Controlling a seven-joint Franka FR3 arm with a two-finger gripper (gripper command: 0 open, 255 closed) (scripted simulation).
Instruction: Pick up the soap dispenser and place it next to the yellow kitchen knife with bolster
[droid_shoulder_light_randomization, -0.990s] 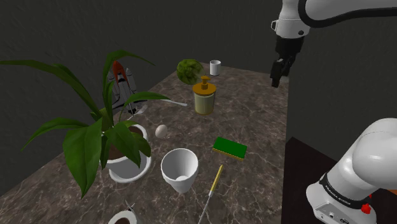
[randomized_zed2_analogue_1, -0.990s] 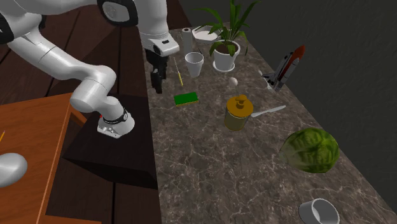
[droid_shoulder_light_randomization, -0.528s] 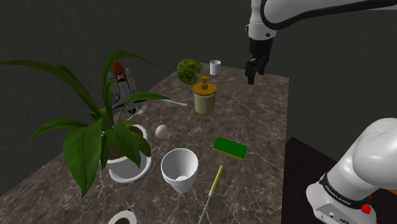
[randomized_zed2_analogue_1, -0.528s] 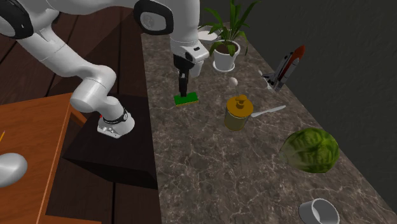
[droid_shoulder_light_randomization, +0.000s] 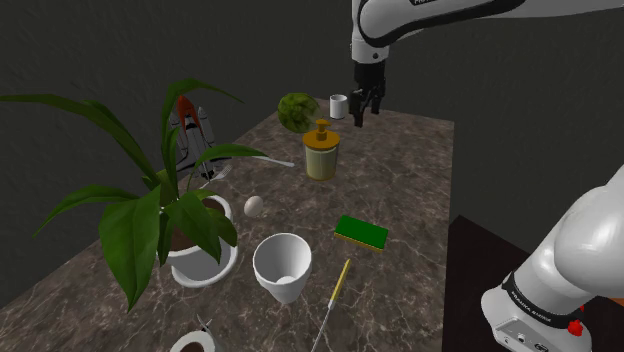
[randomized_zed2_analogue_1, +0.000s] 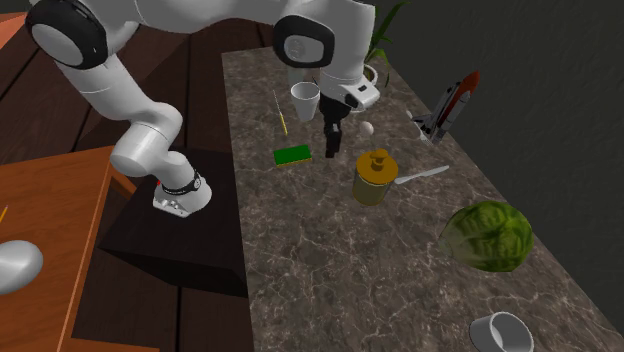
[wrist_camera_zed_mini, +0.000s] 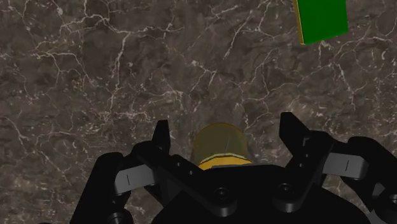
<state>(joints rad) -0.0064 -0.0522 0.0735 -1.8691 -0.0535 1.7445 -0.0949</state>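
The soap dispenser (droid_shoulder_light_randomization: 321, 152), an olive-yellow pot with a gold pump on top, is standing upright out on the marble counter (droid_shoulder_light_randomization: 405, 175), with nothing touching it. The knife (droid_shoulder_light_randomization: 334, 295) it's meant to end up beside is well away from it, lying flat past the green sponge (droid_shoulder_light_randomization: 361, 232) and just beside the white cup (droid_shoulder_light_randomization: 283, 267).

The gripper (droid_shoulder_light_randomization: 362, 108) hangs in the air above the dispenser, a bit off toward the shoulder view's right. Its fingers are spread wide and holding nothing. From the hand's own camera the dispenser sits between the two fingers (wrist_camera_zed_mini: 161, 135) but tucked back toward the palm, so I'd say it's not quite centred yet.

My take: this is the line-up before the grab. I'd nudge over until the pump is dead centre, drop straight down and close on the body below the pump, not the pump itself. It's round and looks smooth, so an off-centre pinch could tip it or let it squirt out sideways.
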